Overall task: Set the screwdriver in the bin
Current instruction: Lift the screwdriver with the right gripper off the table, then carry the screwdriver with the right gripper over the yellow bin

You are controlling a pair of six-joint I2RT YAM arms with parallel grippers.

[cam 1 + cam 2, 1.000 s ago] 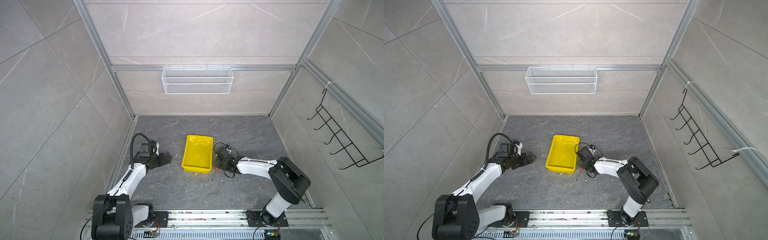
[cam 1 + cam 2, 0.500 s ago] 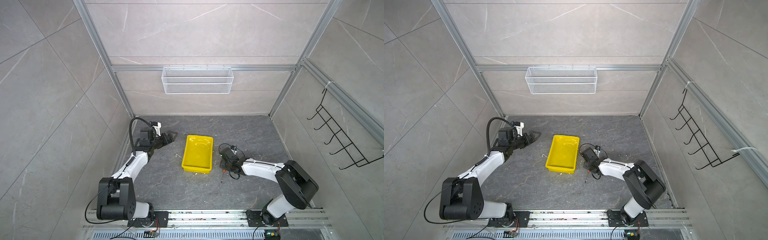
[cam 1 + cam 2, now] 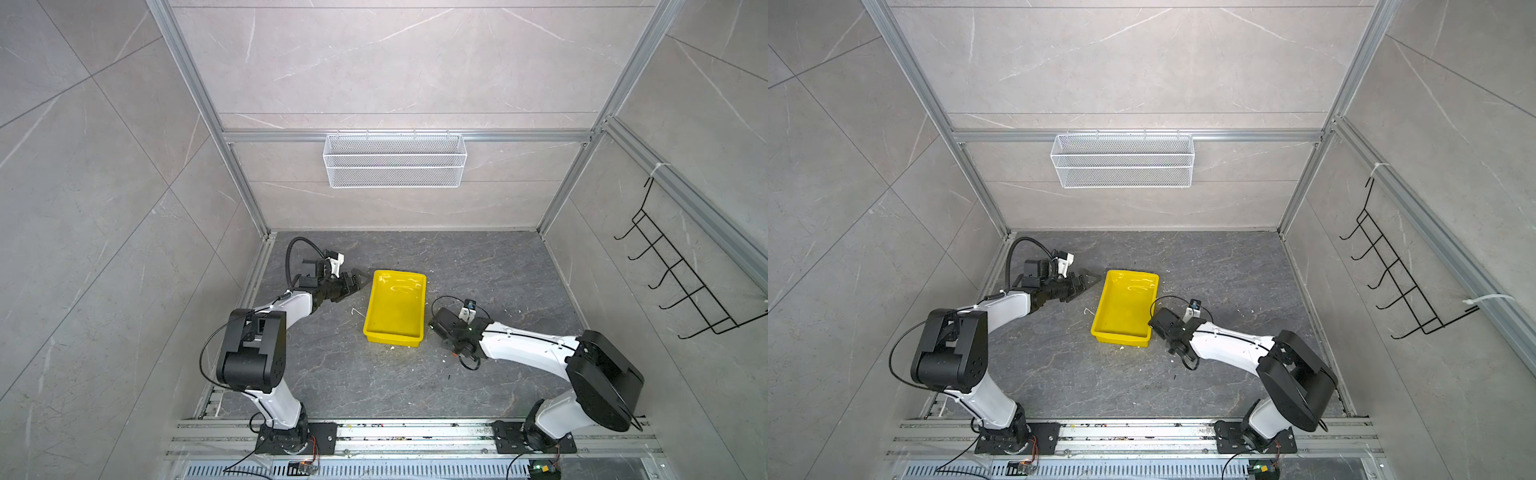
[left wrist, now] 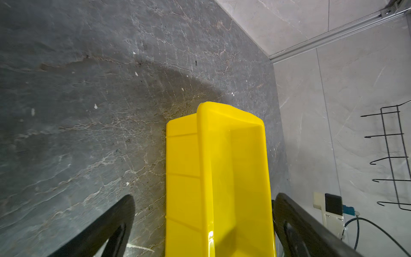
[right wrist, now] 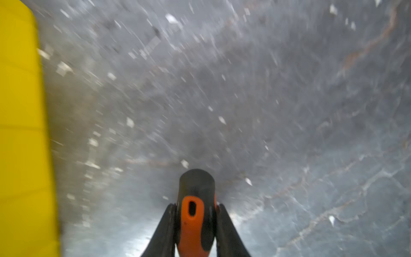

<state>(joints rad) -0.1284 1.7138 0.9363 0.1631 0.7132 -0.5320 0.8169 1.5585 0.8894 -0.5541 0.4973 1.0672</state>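
Orange-black screwdriver (image 5: pixel 193 222) near glossy yellow bin (image 3: pixel 395 309)

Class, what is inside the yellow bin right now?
Nothing: the floor of the bin shows bare in both top views; only the foot of its near wall hides behind the rim. The screwdriver is outside, in the right hand.

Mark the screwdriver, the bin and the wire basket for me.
screwdriver (image 5: pixel 192 220), right wrist view, orange handle.
bin (image 3: pixel 395 307), a top view, bare inner floor.
wire basket (image 3: pixel 395 166), a top view, front mesh.

Right tool (image 5: pixel 196 205) clamped tight, left tool (image 4: pixel 204 197) spread wide
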